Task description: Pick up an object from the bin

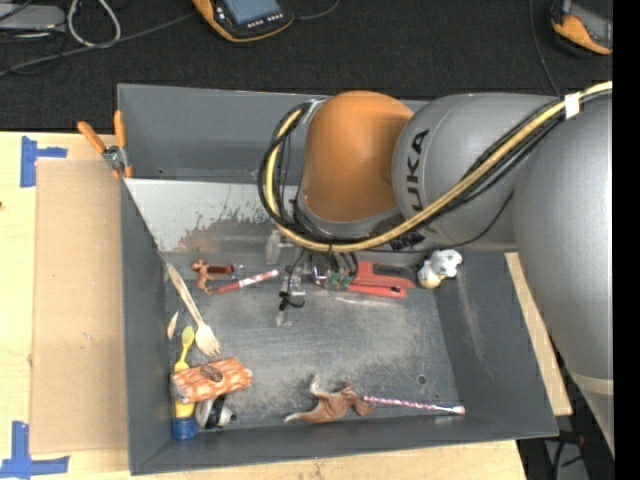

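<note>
My gripper (289, 305) hangs below the orange wrist cover, low over the bin floor in the bin's far middle. Just left of it lies a red-and-white striped straw (250, 280), its right end close to the gripper. A red flat wrench-like tool (382, 281) lies just right of the gripper, partly hidden under the wrist. A small brown figure (209, 271) sits at the straw's left end. Nothing shows held by the gripper.
A white-and-yellow toy (439, 266) rests at the right wall. A wooden fork (194, 318), a yellow piece (187, 345), an orange patterned piece (210, 376) and a blue piece (182, 429) crowd the near left corner. A brown lizard toy (330, 405) and pink straw (415, 405) lie at the near wall.
</note>
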`<state>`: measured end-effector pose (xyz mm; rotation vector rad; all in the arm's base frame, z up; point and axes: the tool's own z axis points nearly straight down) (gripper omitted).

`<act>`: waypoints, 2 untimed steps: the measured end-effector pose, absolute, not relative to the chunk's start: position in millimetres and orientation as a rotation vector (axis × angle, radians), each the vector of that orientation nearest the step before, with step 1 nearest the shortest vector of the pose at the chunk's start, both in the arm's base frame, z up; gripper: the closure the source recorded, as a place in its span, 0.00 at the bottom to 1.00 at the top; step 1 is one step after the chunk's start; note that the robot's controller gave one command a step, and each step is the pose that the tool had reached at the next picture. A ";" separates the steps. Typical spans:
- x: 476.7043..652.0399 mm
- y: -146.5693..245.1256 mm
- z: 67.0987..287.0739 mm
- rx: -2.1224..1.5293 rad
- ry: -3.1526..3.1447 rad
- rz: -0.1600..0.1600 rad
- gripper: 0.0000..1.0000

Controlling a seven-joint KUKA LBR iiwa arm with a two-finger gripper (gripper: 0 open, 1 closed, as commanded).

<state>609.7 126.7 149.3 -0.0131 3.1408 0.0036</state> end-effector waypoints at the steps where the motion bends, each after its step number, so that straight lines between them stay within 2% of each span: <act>1: 610.9 90.0 154.5 -0.190 3.136 0.002 0.00; 2: 603.8 130.1 155.5 0.106 3.139 0.002 0.00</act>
